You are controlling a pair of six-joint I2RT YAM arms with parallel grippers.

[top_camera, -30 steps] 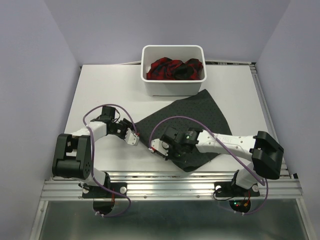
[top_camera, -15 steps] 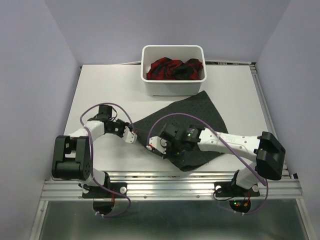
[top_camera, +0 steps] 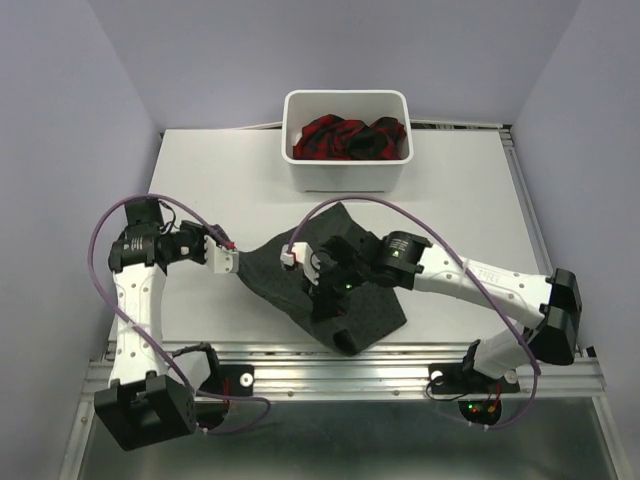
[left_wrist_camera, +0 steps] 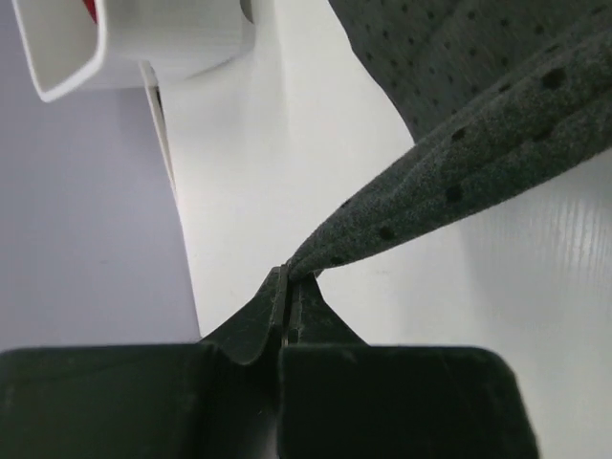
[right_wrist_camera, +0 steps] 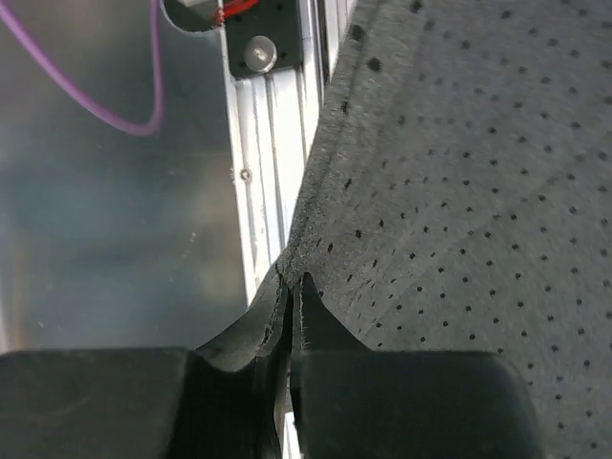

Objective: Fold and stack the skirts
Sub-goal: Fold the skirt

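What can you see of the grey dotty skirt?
The grey skirt is soft, dark charcoal cloth with tiny dots all over. It is held up off the table by both grippers near the front edge. The left gripper pinches one corner, which is drawn taut, and the right gripper pinches another edge.

Robot lab cell; plain lilac walls; aluminium rail; white table

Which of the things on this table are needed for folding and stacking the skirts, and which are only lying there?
For the job:
grey skirt, pinched by the left gripper and the right gripper
plaid skirt, bunched inside the white tub

Only there:
the white tub itself
table
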